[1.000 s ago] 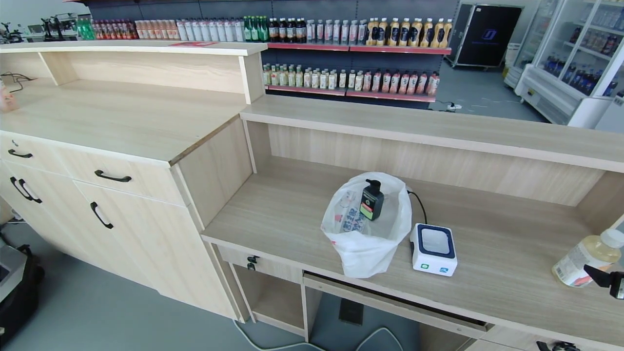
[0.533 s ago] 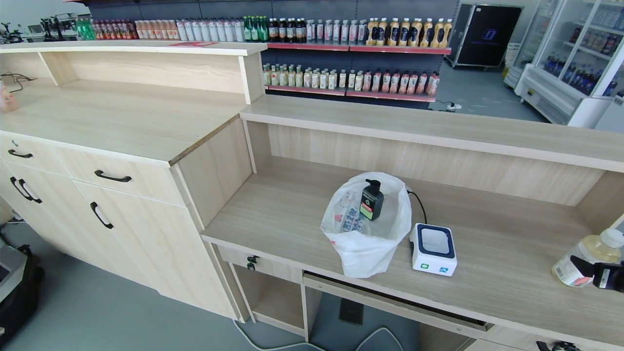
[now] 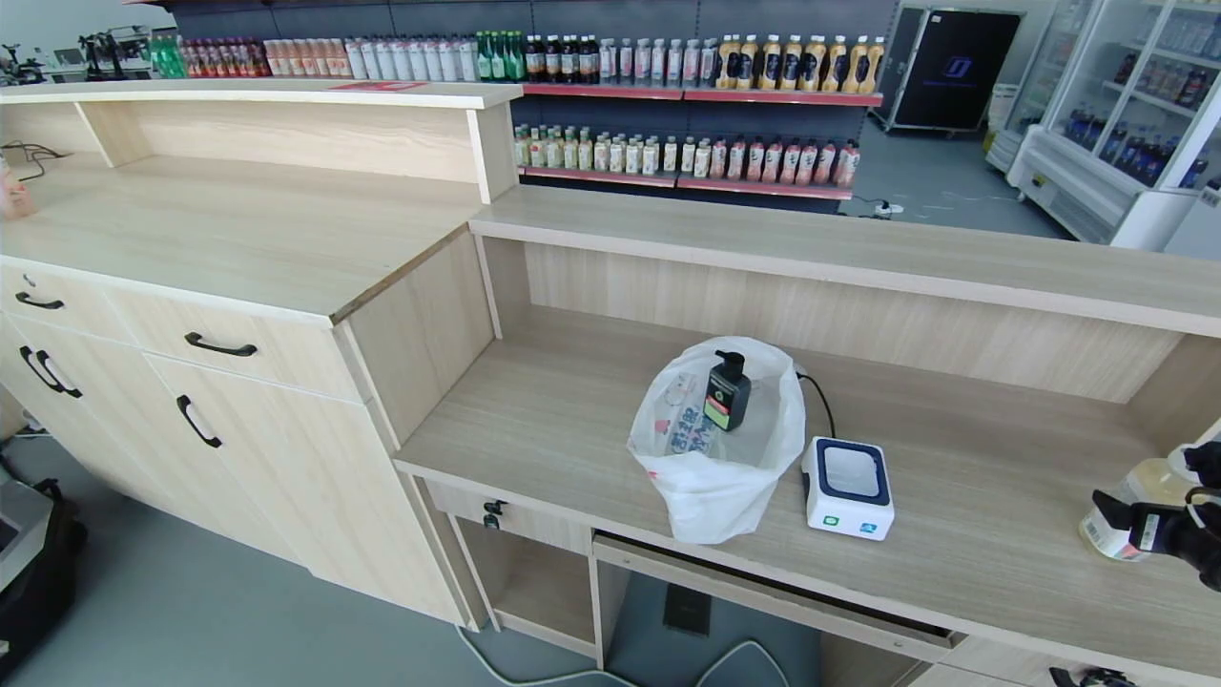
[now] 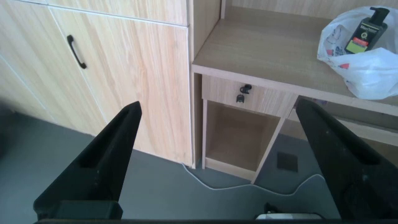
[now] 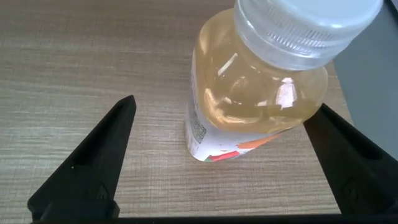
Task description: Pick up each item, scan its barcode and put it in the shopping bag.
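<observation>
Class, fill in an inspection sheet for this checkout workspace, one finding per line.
Surface: light wooden counter.
Job's things: white shopping bag standing open with a dark pump bottle inside; scanner beside it; yellow-liquid bottle standing at the counter's right end.
Clutter: nothing seen.
Grippers: right gripper open, one finger either side of the yellow-liquid bottle; left gripper open, empty, raised above counter height.
Cables: black cable from the scanner, passing behind the bag.
Surroundings: drink shelves and fridges behind.

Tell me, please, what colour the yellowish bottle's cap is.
The cap is white; the right wrist view shows it best.
</observation>
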Controlling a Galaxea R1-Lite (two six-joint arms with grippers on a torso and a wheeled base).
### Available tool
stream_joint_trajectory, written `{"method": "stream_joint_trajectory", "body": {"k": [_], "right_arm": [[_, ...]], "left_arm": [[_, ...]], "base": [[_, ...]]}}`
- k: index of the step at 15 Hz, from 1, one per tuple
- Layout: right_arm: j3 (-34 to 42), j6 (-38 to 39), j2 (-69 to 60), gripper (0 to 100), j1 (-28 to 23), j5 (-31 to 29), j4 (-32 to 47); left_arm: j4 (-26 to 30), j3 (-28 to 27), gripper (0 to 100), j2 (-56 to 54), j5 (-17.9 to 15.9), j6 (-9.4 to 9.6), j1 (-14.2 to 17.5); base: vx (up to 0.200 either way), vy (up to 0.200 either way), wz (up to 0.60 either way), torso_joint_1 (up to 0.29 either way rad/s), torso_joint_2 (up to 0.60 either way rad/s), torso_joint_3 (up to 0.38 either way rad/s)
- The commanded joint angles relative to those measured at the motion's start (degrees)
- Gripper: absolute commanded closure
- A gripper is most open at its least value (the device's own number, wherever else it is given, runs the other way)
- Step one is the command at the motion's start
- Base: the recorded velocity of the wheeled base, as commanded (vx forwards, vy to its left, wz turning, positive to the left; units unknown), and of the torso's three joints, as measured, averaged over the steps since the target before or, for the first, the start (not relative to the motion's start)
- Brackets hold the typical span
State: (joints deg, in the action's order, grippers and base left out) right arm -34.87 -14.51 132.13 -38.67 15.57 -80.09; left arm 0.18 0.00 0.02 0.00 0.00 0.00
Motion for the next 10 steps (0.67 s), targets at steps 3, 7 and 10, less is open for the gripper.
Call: {"method": "stream_joint_trajectory", "body": {"k": [3, 7, 10], "right_arm": [[-1.79, -0.35, 1.20, 0, 0.17, -1.24, -0.06], [-3.89, -0.35, 3.57, 0, 0.35, -1.59, 0.02], [-6.80, -0.70, 6.29, 0, 1.40, -1.68, -0.06]], "left_arm": [[-0.01, 0.00, 0, -0.02, 0.00, 0.09, 0.00], [-0.01, 0.00, 0, -0.02, 0.00, 0.00, 0.00], [-0.01, 0.00, 0, -0.02, 0.00, 0.00, 0.00]], "base": [[0.000, 0.000, 0.00, 0.000, 0.00, 0.000], [0.000, 0.000, 0.00, 0.000, 0.00, 0.000], [0.000, 0.000, 0.00, 0.000, 0.00, 0.000]]}}
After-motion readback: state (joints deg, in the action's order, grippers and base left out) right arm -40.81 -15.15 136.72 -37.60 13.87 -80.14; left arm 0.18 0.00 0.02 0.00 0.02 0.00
